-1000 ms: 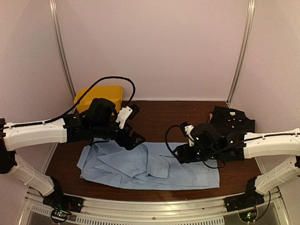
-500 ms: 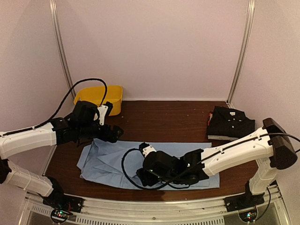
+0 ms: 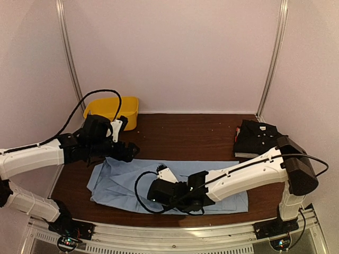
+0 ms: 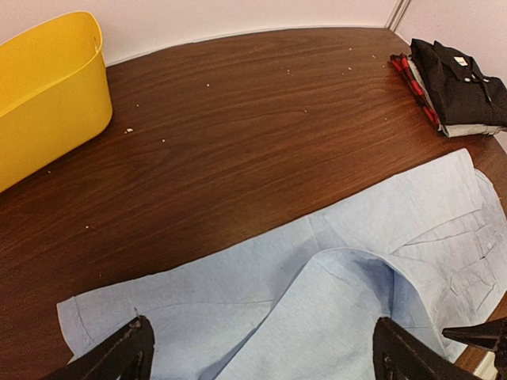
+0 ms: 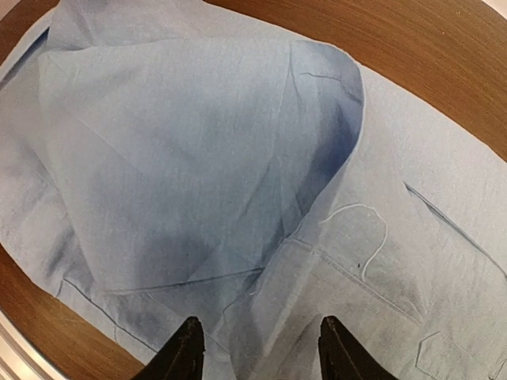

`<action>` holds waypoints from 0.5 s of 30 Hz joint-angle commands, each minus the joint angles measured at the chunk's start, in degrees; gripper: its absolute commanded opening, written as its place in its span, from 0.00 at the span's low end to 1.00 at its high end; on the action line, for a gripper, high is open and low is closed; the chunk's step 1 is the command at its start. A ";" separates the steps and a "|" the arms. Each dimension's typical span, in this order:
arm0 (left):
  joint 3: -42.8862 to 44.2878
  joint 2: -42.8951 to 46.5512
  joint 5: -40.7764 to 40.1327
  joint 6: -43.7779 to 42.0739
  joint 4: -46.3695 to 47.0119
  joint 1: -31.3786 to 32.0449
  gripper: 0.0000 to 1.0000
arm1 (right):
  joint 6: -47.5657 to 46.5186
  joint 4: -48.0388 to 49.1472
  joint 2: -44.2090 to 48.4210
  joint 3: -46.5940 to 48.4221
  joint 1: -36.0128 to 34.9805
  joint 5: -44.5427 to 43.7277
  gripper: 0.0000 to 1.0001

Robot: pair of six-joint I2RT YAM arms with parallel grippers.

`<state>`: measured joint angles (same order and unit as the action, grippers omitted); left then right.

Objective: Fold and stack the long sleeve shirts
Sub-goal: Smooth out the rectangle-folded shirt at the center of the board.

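Blue shirt (image 3: 119, 185) spread at bench (image 3: 185, 132) 6 o'clock | step: first fold | left tool (image 4: 261, 352) fully open, empty, hovers at 9 | right tool (image 5: 260, 348) half open over near hem, no grip seen | next: pinch hem, fold toward 12

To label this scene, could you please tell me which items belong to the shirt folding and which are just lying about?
Job: light blue shirt, spread out; black shirt, folded; pale grey shirt beneath it.
Lying about: yellow bin; crumbs on the table.
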<state>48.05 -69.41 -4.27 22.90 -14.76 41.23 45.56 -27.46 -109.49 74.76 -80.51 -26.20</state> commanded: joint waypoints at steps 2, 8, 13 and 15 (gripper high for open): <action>-1.35 0.93 -0.71 0.40 1.96 -0.19 0.98 | 2.71 -7.12 -1.59 2.45 -0.48 -4.65 0.41; -1.89 1.19 -1.20 0.25 1.97 -0.19 0.98 | 2.80 -9.95 -0.79 3.12 -0.29 -6.72 0.13; -2.29 1.76 -1.66 -0.13 1.75 -0.19 0.98 | 1.90 -13.23 1.76 2.31 0.90 -6.89 0.00; -2.84 1.97 -1.14 -0.08 1.85 -0.19 0.98 | 0.70 -14.64 3.22 1.72 2.14 -5.87 0.00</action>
<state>46.48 -68.86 -5.06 22.90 -14.66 41.23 47.88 -37.52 -110.41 76.66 -80.20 -30.96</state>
